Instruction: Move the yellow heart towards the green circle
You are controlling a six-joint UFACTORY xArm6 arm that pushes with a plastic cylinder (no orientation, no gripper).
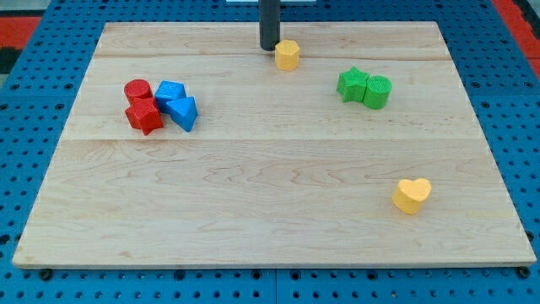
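Note:
The yellow heart (pixel 412 195) lies near the view's bottom right on the wooden board. The green circle (pixel 378 91) stands at the upper right, touching a green star (pixel 352 84) on its left. My tip (pixel 268 48) is at the view's top centre, just left of a yellow hexagon-like block (pixel 288 54) and almost touching it. The tip is far from the yellow heart, up and to the left of it, and left of the green pair.
A cluster at the view's left holds a red circle (pixel 137 89), a red star (pixel 144 116), a blue block (pixel 170 92) and a blue triangle-like block (pixel 183 111). The board's edge (pixel 270 264) borders blue pegboard.

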